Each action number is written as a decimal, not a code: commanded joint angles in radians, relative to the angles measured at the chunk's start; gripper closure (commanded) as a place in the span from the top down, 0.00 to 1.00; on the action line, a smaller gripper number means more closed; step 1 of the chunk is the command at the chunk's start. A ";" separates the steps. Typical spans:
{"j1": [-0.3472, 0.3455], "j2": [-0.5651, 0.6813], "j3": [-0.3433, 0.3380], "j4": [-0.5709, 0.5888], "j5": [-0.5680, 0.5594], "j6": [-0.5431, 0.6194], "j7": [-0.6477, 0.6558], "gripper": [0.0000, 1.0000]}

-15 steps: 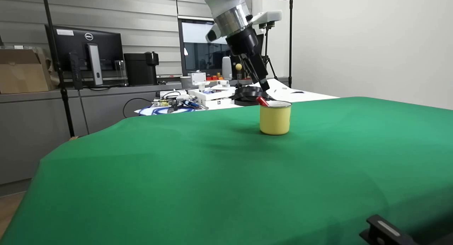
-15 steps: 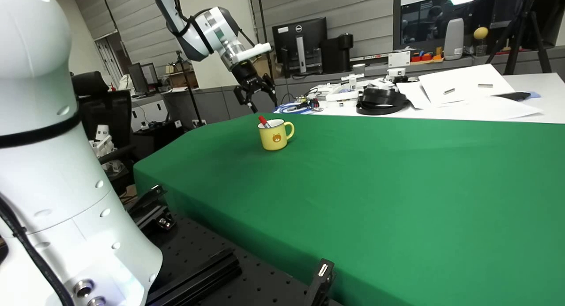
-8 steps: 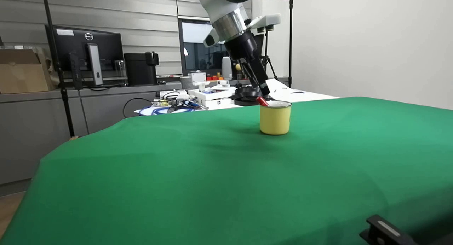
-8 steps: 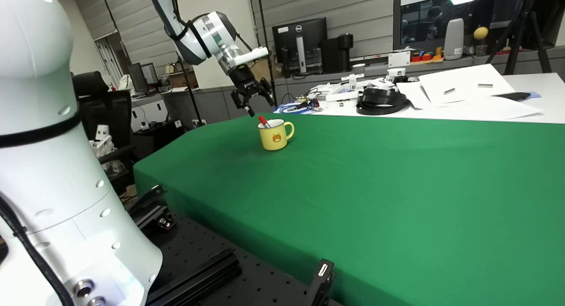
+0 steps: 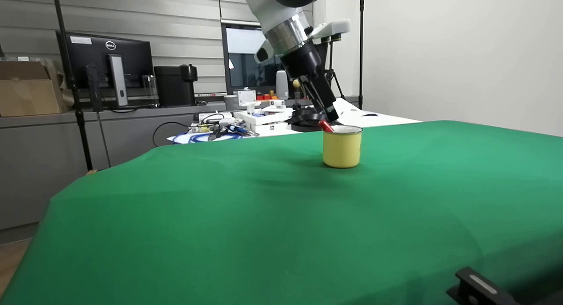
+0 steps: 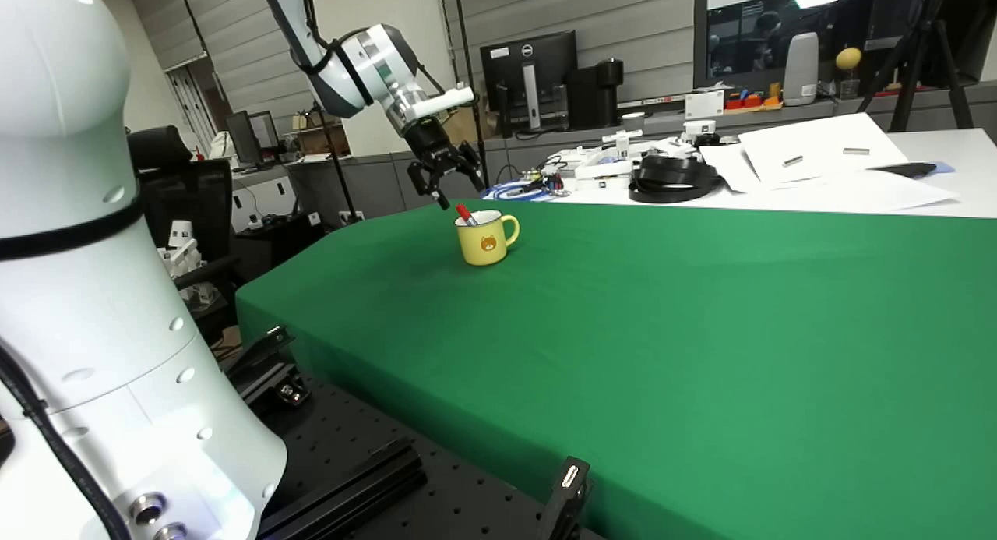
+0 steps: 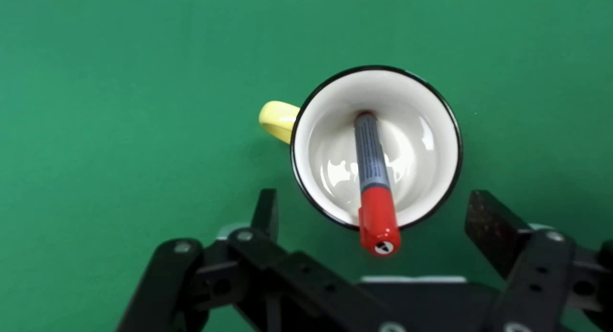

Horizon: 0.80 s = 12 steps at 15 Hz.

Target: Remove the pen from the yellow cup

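Green tabletop [image 6: 701, 330]: claw [image 6: 463, 196] lower now, pen [image 7: 374, 181] still in yellow cup [image 6: 484, 252].

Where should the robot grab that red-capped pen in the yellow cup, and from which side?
Probably by the red cap, coming from above on the side it leans toward. The pen leans in the yellow cup with its cap poking out past the rim, leaving room to pinch its sides. In the wrist view, the open gripper frames the cap on both sides.

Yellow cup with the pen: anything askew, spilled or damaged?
Nothing stands out. The yellow cup stands upright on the green cloth; the pen leans inside it, capped end out, which is ordinary. No spill or damage shows.
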 commanded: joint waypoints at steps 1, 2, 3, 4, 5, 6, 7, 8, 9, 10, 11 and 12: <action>0.001 0.002 0.001 0.000 -0.001 -0.014 0.010 1.00; 0.002 0.003 0.001 0.000 -0.002 -0.013 0.012 1.00; 0.003 0.005 0.001 -0.001 -0.003 -0.012 0.013 1.00; 0.004 0.007 0.000 -0.001 -0.006 -0.011 0.015 1.00; 0.005 0.006 -0.002 -0.004 -0.014 -0.007 0.017 0.75; 0.005 0.006 -0.002 -0.005 -0.015 -0.006 0.017 0.74; 0.005 0.007 -0.002 -0.005 -0.014 -0.006 0.018 0.67; 0.004 0.007 -0.002 -0.006 -0.013 -0.006 0.017 0.60; 0.004 0.008 -0.002 -0.006 -0.014 -0.005 0.018 0.53; 0.004 0.009 -0.002 -0.006 -0.013 -0.005 0.018 0.45; 0.005 0.009 -0.002 -0.005 -0.013 -0.006 0.018 0.39; 0.005 0.010 -0.002 -0.004 -0.013 -0.008 0.018 0.33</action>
